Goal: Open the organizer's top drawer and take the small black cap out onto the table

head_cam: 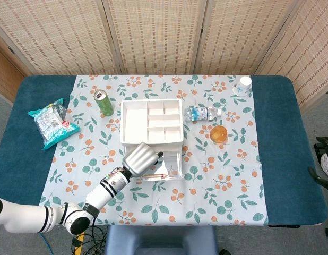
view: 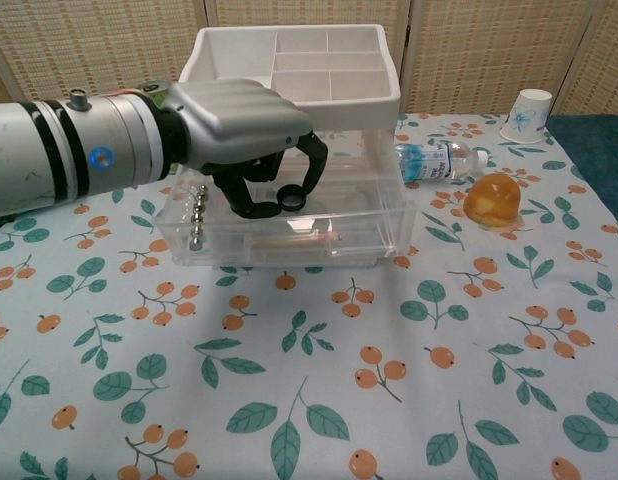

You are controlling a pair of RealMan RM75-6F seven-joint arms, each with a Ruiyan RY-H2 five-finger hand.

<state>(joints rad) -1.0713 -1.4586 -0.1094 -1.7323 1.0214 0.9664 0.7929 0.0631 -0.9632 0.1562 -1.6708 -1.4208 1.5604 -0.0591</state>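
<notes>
The white organizer (view: 239,70) stands mid-table with its clear top drawer (view: 374,215) pulled out toward me; the head view shows the organizer (head_cam: 133,125) and drawer (head_cam: 174,162) from above. My left hand (view: 239,120) reaches into the drawer from the left and pinches the small black cap (view: 292,200) between thumb and a fingertip. In the head view the left hand (head_cam: 139,159) hides the cap. Only a sliver of my right hand (head_cam: 326,162) shows at the far right edge, well away from the organizer.
Small metal balls (view: 197,215) and a thin pen-like stick (view: 309,238) lie in the drawer. A water bottle (view: 439,158), an orange dome (view: 492,198) and a paper cup (view: 530,110) sit to the right. A green can (head_cam: 104,102) and a snack bag (head_cam: 51,125) lie left.
</notes>
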